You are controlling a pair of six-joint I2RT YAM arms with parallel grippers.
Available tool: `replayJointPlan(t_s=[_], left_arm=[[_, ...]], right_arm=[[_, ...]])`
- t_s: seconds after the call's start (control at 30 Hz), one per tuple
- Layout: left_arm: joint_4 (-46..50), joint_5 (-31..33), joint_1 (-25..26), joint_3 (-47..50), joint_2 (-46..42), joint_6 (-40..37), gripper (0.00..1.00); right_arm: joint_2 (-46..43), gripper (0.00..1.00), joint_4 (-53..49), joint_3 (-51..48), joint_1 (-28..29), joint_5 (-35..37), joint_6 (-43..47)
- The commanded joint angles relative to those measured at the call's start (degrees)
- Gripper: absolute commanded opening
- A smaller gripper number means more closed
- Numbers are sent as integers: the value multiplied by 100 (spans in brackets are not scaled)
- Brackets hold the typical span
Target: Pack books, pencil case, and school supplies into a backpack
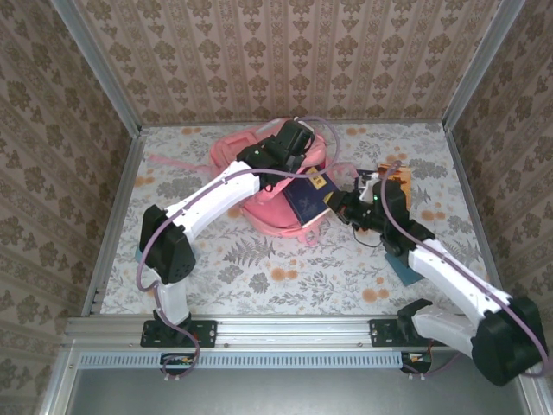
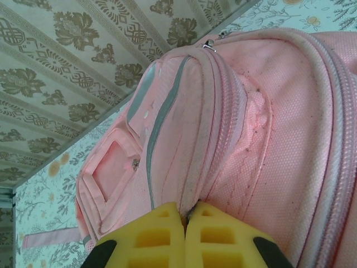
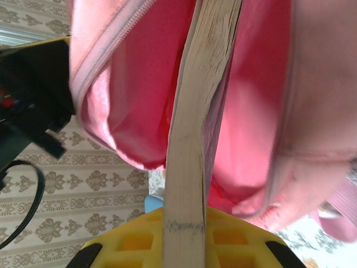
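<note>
The pink backpack (image 1: 270, 210) lies at the middle back of the table, its mouth facing right. My left gripper (image 1: 298, 151) sits on its top; in the left wrist view the gripper (image 2: 186, 215) is shut on a fold of the backpack (image 2: 251, 139) by a zipper seam. My right gripper (image 1: 339, 204) is shut on a navy book (image 1: 304, 197) whose far end lies in the mouth. In the right wrist view the book's (image 3: 198, 111) page edge runs up from the gripper (image 3: 184, 226) into the backpack's pink inside (image 3: 251, 111). The pencil case is out of view.
An orange-brown booklet (image 1: 403, 175) lies behind my right arm, partly hidden. A flat teal item (image 1: 402, 266) rests under the right forearm. Patterned walls close off the table at the back and both sides. A light-blue item (image 3: 153, 201) peeks past the book.
</note>
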State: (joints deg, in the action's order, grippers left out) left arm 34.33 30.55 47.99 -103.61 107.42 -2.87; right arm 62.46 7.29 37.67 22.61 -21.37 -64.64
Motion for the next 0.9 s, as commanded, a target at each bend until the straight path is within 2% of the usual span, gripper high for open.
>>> replayJointPlan(t_s=[0.0,0.17,0.33,0.5,0.67,0.73,0.83,0.87], left_arm=[[-274,75,36,-410,-470,313,0],[-147,32,36,-482,-629,448,0],[187,-278,24,-761,-564,469,0],[319,-336,5,-779,-571,510,0],[320,-392,-41,-713,-623,524,0],[307,-410,-70,-665,-648,558,0],[278,-463,-138,-600,-678,638,0],[276,-473,-157,-577,-686,655,0]], right_arm=[[675,3,1565,319,231,189,-290],[1986,2,2519,678,655,1019,-582],[2906,1,2918,1083,881,1851,-631],[3991,1,3352,1666,885,2031,-721],[5042,3,3171,2654,902,1713,-1007],[5319,11,3111,2876,894,1637,-1166],[5339,45,2857,2938,849,1595,-1235],[5252,52,2740,2899,827,1562,-1227]])
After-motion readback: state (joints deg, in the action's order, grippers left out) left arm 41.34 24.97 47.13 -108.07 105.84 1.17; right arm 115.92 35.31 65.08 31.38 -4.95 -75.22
